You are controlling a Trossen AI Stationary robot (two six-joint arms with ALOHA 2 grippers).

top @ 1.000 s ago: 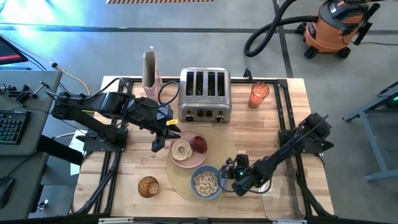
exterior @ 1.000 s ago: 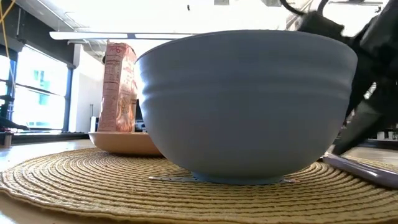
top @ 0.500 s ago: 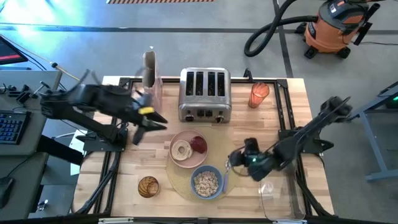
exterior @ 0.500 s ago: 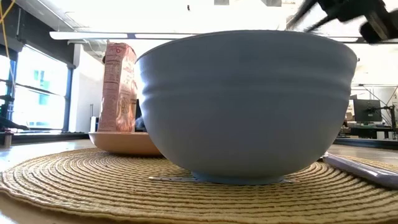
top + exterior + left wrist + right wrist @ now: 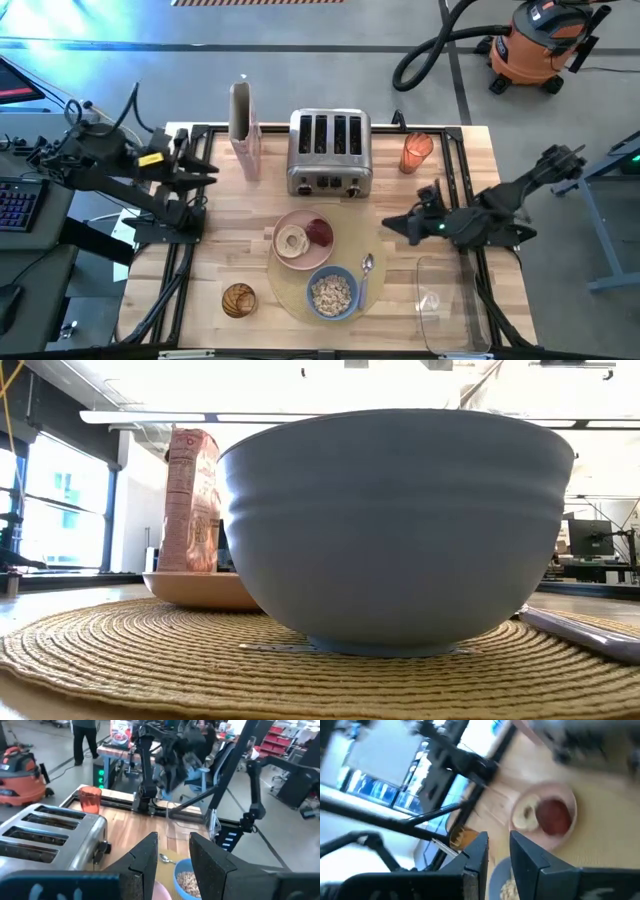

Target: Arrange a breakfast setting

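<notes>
- High view: round placemat (image 5: 290,290) lies near the front middle of the counter (image 5: 450,170). Pink plate (image 5: 303,237) sits on its far edge, carrying the bagel half (image 5: 292,240) and red fruit (image 5: 319,232) side by side.
- Blue bowl (image 5: 331,293) of cereal (image 5: 331,292) sits on the mat in front of the plate; spoon (image 5: 365,275) lies just beside the bowl's right.
- Toaster (image 5: 330,152) and orange cup (image 5: 416,151) stand behind, apart from the setting.
- Left end effector (image 5: 203,170) hangs over the counter's left edge, fingers a narrow gap apart, empty.
- Right end effector (image 5: 393,226) hovers right of the plate, fingers slightly apart, nothing held.
- Judgement: setting looks complete; the step in hand is pulling clear. Next calls only for parking both arms without brushing the spoon.
</notes>
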